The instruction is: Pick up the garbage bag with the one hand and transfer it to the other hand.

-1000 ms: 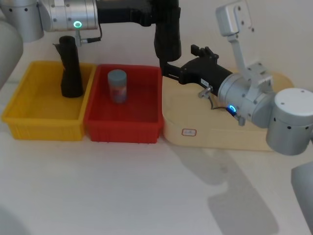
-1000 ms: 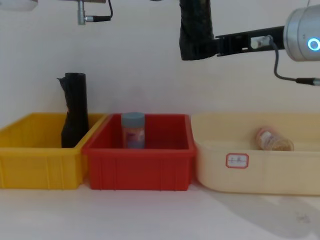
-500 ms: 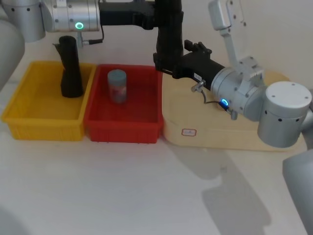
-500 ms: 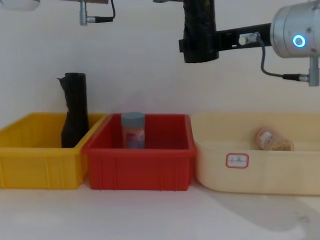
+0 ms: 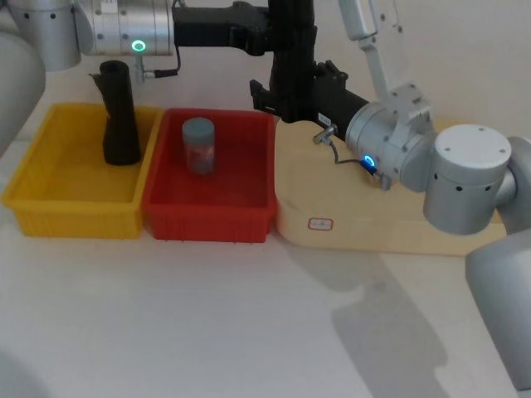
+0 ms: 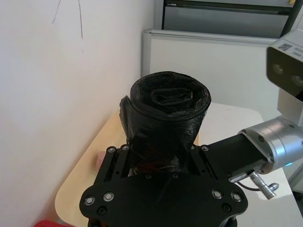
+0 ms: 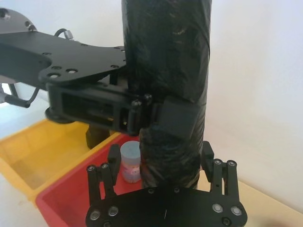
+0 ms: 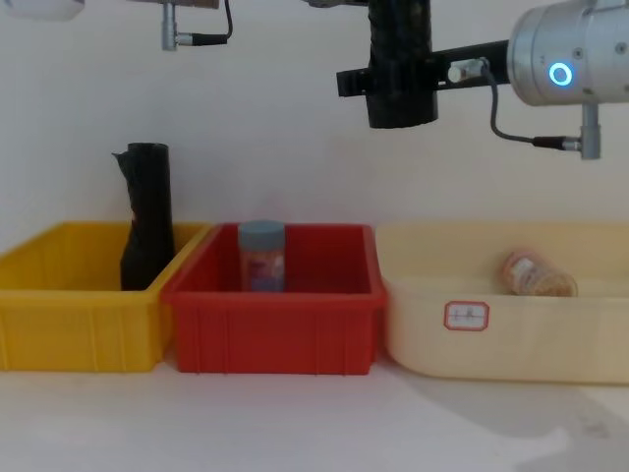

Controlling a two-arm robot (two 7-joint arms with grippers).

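The garbage bag (image 5: 292, 50), a thick glossy black roll, hangs upright in the air above the seam between the red bin and the cream tray. My left gripper (image 5: 282, 37) reaches in from the left and is shut on the bag's (image 6: 165, 111) middle. My right gripper (image 5: 286, 95) comes in from the right, lower down. In the right wrist view its fingers (image 7: 102, 177) stand open on either side of the bag's (image 7: 165, 71) lower end, just under the left gripper (image 7: 137, 111). In the chest view the bag (image 8: 398, 69) hangs high with the right gripper (image 8: 393, 87) across it.
A slimmer black roll (image 5: 120, 116) stands in the yellow bin (image 5: 50, 199). A grey-capped jar (image 5: 199, 145) stands in the red bin (image 5: 207, 224). The cream tray (image 5: 373, 224) holds a lying bottle (image 8: 536, 275). White table lies open in front of the bins.
My right gripper has moved left and up to the bag, so its fingers now flank the lower end. The left gripper has shifted slightly right with the bag still in it.
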